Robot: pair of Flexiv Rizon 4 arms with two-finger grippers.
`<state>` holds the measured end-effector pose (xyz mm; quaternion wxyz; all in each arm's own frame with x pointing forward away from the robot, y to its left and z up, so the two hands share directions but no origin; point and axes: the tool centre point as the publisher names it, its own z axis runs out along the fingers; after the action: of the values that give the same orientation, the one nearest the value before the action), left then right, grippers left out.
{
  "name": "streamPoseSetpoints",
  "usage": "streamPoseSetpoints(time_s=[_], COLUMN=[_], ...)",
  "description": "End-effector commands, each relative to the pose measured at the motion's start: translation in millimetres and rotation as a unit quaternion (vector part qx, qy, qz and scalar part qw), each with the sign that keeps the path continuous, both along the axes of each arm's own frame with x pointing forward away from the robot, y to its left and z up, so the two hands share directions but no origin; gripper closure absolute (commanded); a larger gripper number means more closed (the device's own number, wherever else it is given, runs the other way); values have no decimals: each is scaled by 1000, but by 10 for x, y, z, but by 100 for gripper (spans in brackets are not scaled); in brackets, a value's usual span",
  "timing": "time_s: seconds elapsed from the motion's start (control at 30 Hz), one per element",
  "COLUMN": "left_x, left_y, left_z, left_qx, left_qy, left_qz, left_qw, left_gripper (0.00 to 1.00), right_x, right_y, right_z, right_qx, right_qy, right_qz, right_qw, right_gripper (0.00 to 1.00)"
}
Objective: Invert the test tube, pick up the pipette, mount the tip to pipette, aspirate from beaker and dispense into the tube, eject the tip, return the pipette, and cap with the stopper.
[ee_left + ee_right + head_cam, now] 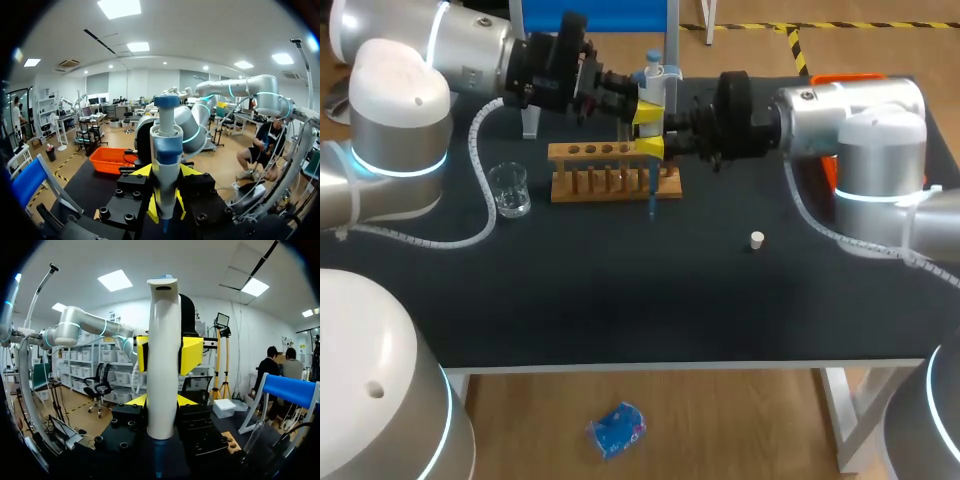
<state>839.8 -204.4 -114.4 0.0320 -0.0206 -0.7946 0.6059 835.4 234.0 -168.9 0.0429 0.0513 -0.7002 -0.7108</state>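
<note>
Both left tool and right tool grip pipette (upright).

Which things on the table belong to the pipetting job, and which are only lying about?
For the job:
pipette
tip on the pipette
beaker
rack
stopper
(The test tube is too hard to make out.)

Lying about:
orange bin at the far corner

Head view, upper middle: pipette body partly hidden behind left gripper and right gripper. Right end of rack covered too. Contents of its holes too small to tell.
</note>
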Motion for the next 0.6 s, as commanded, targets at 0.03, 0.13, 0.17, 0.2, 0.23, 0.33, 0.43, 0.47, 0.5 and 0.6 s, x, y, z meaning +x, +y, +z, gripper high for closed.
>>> streamPoseSetpoints(time_s=[0.03,0.13,0.17,0.2,0.23,0.33,0.43,0.47,0.5,0.6], left_x=[8,8,8,8,8,8,8,8,8,8], left_y=[17,17,17,17,17,17,17,17,17,17], left_z=[14,14,14,14,14,14,14,14,14,14], left_qx=[1,1,1,1,1,1,1,1,1,1], left_qy=[1,1,1,1,1,1,1,1,1,1], left_qz=[-1,-1,-1,-1,-1,-1,-1,-1,-1,-1], left_qw=[1000,1000,1000,1000,1000,1000,1000,1000,1000,1000], left_gripper=[100,100,100,100,100,100,100,100,100,100], right_x=[1,1,1,1,1,1,2,2,1,-2], right_y=[-4,2,3,4,4,4,-6,-8,-10,-11], right_z=[9,7,7,7,6,5,7,8,10,12], right_qx=[-8,-16,-17,-19,-22,-22,-20,-19,-18,-15], right_qy=[-1,-1,0,0,0,0,2,2,2,2], right_qz=[7,11,12,13,14,14,11,11,10,9], right_qw=[1000,1000,1000,1000,1000,1000,1000,1000,1000,1000], right_gripper=[100,100,100,100,100,100,100,100,100,100])
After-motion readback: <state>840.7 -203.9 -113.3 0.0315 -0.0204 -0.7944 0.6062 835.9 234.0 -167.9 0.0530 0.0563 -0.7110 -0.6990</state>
